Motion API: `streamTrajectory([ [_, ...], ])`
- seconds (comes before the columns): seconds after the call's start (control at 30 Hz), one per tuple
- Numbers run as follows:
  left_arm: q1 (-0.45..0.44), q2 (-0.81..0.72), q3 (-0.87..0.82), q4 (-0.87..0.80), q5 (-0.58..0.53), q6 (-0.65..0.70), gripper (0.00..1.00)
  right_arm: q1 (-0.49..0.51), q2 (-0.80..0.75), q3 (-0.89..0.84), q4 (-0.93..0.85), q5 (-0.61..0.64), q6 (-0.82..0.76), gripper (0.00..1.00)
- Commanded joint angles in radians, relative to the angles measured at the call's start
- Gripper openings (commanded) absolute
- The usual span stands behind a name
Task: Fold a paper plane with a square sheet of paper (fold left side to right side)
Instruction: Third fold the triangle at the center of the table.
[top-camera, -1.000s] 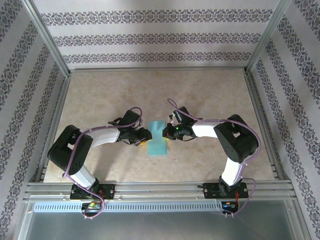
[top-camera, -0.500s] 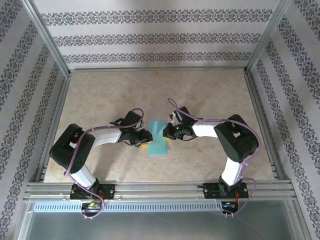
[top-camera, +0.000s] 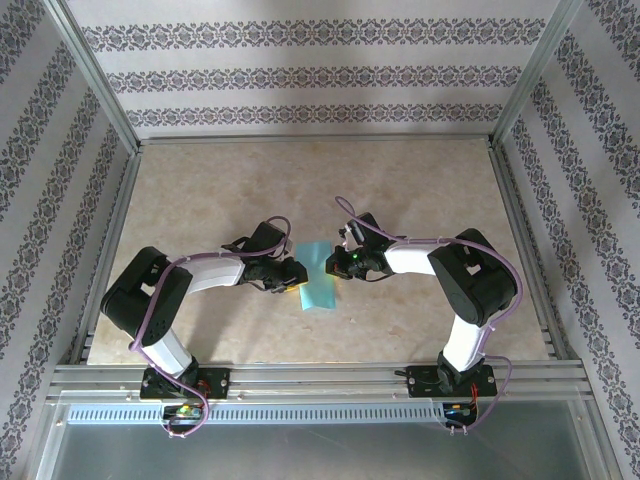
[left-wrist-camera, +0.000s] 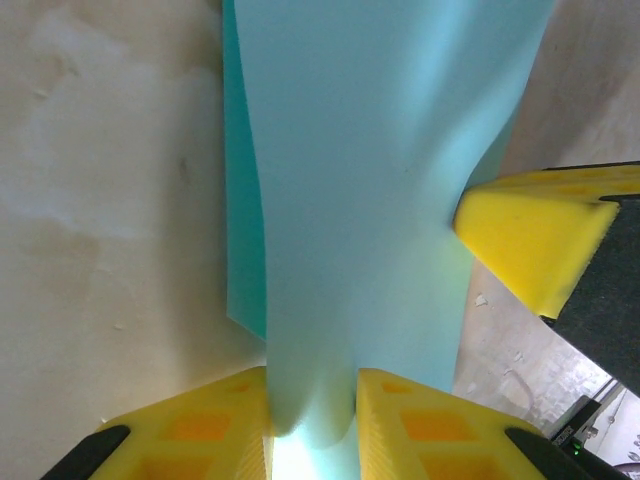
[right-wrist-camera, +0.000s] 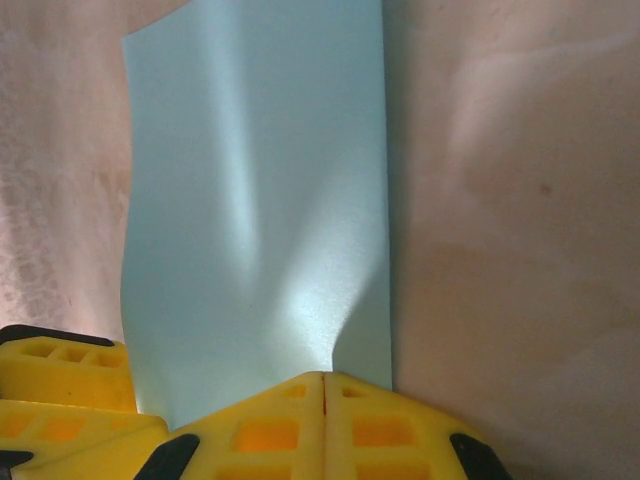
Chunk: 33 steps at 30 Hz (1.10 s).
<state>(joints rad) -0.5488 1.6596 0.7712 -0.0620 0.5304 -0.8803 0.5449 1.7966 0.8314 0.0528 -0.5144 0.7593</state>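
The folded square sheet of paper lies long axis near-to-far on the surface, pinched by right hand alone.

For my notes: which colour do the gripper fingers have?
Yellow fingers, clearest in the right wrist view, against the cyan paper.

White arm links with black joint housings; lilac cabling routed alongside. Yellow ribbed fingertips on black mounts. Small green indicator, possibly an LED.
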Motion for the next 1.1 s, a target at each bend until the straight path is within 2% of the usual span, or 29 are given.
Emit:
streamTrajectory([
  [0.0, -0.010, -0.024, 0.007, -0.009, -0.012, 0.006, 0.28, -0.010, 0.013, 0.003, -0.045, 0.025, -0.020, 0.00],
  [0.17, -0.010, -0.039, -0.006, 0.054, -0.005, -0.005, 0.29, -0.010, 0.012, 0.003, -0.047, 0.024, -0.025, 0.00],
  [0.27, -0.009, -0.051, -0.001, 0.081, -0.017, 0.005, 0.36, -0.010, 0.011, 0.003, -0.048, 0.025, -0.029, 0.00],
  [0.67, 0.000, -0.027, 0.043, 0.027, -0.039, 0.038, 0.38, -0.010, 0.005, 0.001, -0.057, 0.031, -0.045, 0.00],
  [0.77, 0.000, -0.027, 0.045, 0.003, -0.046, 0.044, 0.28, -0.010, 0.003, 0.002, -0.059, 0.031, -0.046, 0.00],
  [0.9, 0.000, -0.031, 0.037, -0.016, -0.050, 0.036, 0.10, -0.010, -0.013, 0.005, -0.056, 0.036, -0.058, 0.00],
  [1.0, 0.000, -0.038, 0.021, -0.010, -0.051, 0.017, 0.00, -0.012, -0.041, 0.018, -0.054, 0.040, -0.086, 0.09],
  [1.07, -0.002, -0.045, 0.014, -0.005, -0.052, 0.002, 0.00, -0.015, -0.073, 0.024, -0.057, 0.054, -0.116, 0.17],
])
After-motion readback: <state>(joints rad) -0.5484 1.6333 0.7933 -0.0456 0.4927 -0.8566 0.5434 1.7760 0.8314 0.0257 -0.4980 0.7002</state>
